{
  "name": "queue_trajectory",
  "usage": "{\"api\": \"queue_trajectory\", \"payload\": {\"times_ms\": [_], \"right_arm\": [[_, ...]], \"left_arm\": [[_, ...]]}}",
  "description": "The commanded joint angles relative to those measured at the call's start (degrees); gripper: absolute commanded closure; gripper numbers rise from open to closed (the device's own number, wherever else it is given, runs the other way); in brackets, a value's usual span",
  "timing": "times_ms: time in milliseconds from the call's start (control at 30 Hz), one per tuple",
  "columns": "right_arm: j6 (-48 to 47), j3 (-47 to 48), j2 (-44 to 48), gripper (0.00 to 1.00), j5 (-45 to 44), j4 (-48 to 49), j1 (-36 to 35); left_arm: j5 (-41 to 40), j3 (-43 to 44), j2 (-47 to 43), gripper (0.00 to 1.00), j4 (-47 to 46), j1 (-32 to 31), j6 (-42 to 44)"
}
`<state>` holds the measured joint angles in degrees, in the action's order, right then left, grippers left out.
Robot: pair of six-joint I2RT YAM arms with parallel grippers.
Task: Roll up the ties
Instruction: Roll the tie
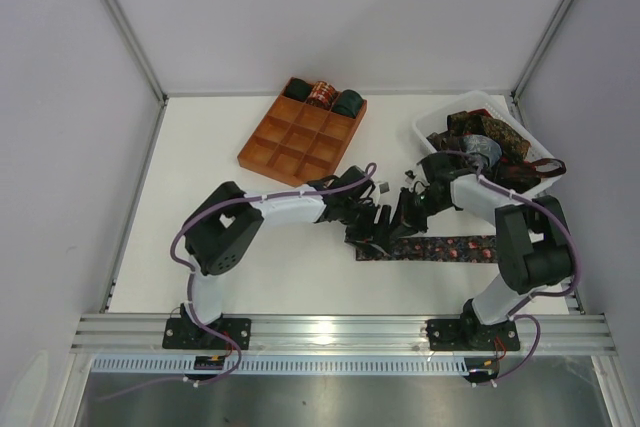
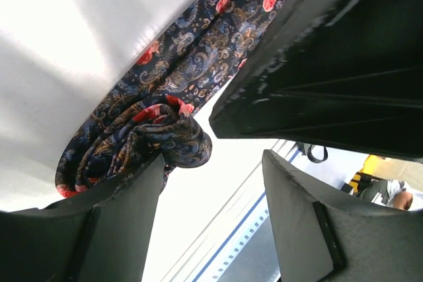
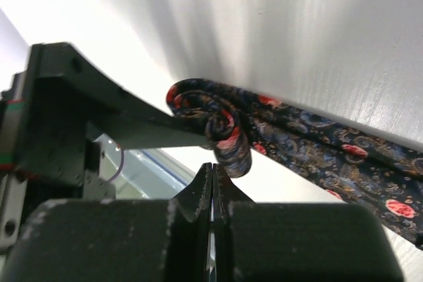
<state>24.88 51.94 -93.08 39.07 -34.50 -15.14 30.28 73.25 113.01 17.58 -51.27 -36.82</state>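
Found the paisley tie [image 1: 450, 247] on the white counter [image 1: 200, 147] near the front edge, left end wound into a small coil [image 2: 132, 137], the rest stretched flat to the right. Saw the left pincer [image 2: 211, 163] spread wide, coil just beside one finger. Saw the right pincer [image 3: 213, 173] pressed together (tips just below the coil). Noted three rolled ties [image 1: 322, 97] in the far row of the orange-brown tray [image 1: 290, 152], more ties [image 1: 500, 142] heaped in the white bin [image 1: 430, 127].

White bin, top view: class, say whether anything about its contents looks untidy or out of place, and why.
Yes. The ties are heaped in a tangle in the white bin, and one dark tie droops over its right rim, partly outside. The three coils in the tray sit neatly.
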Motion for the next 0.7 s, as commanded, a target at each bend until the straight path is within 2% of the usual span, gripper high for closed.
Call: {"api": "queue_trajectory", "payload": {"times_ms": [0, 167, 267, 367, 533, 667], "right_arm": [[-3.52, 1.24, 2.81, 1.0, 4.52, -2.94, 0.9], [-4.32, -1.58, -0.43, 1.0, 9.97, -0.92, 0.2], [-4.58, -2.63, -1.75, 1.0, 7.53, -0.13, 0.19], [-4.23, -3.25, -2.02, 1.0, 1.12, 0.49, 1.6], [0.07, -3.87, -3.07, 1.0, 0.05, 4.87, 1.34], [-0.27, -2.81, -2.82, 1.0, 0.66, 3.75, 1.42]], "left_arm": [[-1.98, -2.76, 0.37, 0.32, -2.64, -0.68, 2.89], [-1.54, -2.33, 0.46, 0.32, -2.91, -0.68, 3.16], [-1.63, -2.06, 0.37, 0.31, -2.64, -0.59, 3.33], [-1.54, -1.89, -0.24, 0.3, -2.56, -0.5, 3.59], [-0.76, -1.98, -1.48, 0.28, -3.7, -0.15, 3.24], [-0.14, -1.8, -2.8, 0.26, -4.49, 0.02, 3.24]]}}
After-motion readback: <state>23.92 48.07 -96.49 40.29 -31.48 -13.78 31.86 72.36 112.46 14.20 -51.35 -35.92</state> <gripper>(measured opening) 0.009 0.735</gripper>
